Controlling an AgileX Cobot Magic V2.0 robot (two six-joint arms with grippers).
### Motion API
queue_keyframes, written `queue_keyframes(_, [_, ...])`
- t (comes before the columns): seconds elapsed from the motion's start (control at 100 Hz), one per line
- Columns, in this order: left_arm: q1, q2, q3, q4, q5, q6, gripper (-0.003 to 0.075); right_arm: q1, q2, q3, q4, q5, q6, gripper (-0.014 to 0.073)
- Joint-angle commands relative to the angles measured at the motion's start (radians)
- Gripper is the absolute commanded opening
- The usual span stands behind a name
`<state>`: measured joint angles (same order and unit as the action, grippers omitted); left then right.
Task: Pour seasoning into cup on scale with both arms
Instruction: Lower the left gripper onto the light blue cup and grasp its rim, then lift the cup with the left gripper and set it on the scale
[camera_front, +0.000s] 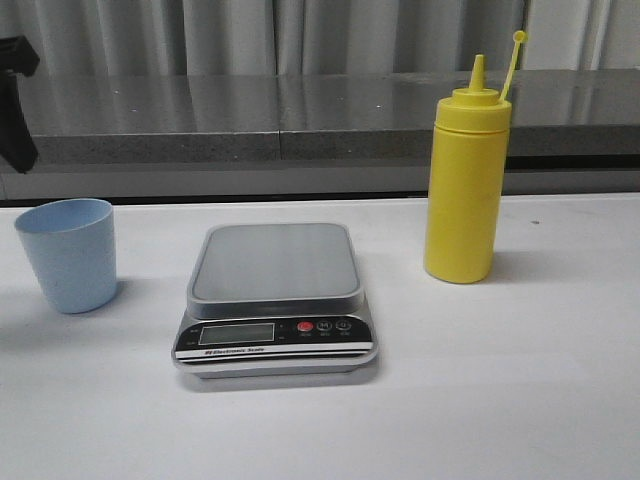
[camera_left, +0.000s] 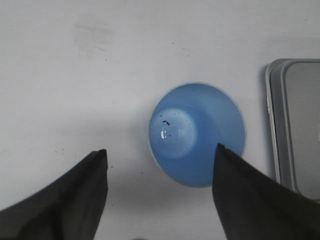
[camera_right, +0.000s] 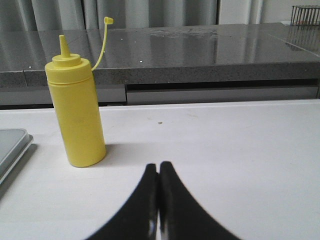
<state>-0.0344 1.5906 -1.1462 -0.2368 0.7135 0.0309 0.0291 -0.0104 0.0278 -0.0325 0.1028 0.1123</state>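
The pale blue cup (camera_front: 68, 254) stands upright on the white table, left of the scale (camera_front: 275, 297). The yellow seasoning bottle (camera_front: 466, 180) stands upright to the right of the scale, its cap strap sticking up. In the left wrist view my left gripper (camera_left: 161, 156) is open above the cup (camera_left: 197, 134), seen from above; one finger overlaps the cup's rim. Only a black part of the left arm (camera_front: 15, 100) shows in the front view. My right gripper (camera_right: 159, 167) is shut and empty, well above the table, apart from the bottle (camera_right: 76, 107).
A grey stone counter (camera_front: 320, 110) runs along the back behind the table, with curtains behind it. The scale's edge shows in the left wrist view (camera_left: 295, 125) and in the right wrist view (camera_right: 12, 145).
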Motion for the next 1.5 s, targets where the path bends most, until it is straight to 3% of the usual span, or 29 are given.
queue_keyframes(0.0, [-0.009, -0.001, -0.042, -0.02, -0.024, -0.01, 0.044, 0.0, -0.023, -0.015, -0.003, -0.074, -0.007, -0.0068])
queue_keyframes(0.61, [-0.009, 0.125, -0.046, -0.02, -0.089, -0.01, 0.0428, 0.0, -0.023, -0.015, -0.003, -0.074, -0.007, -0.0068])
queue_keyframes(0.94, [-0.009, 0.125, -0.046, -0.02, -0.095, -0.01, 0.0109, 0.0, -0.023, -0.015, -0.003, -0.074, -0.007, -0.0068])
queue_keyframes(1.13, [-0.009, 0.125, -0.046, -0.02, -0.095, -0.01, -0.0021, 0.0, -0.023, -0.015, -0.003, -0.074, -0.007, -0.0068])
queue_keyframes(1.49, [-0.009, 0.121, -0.101, -0.02, -0.047, -0.01, -0.002, 0.0, -0.023, -0.015, -0.003, -0.074, -0.007, -0.0068])
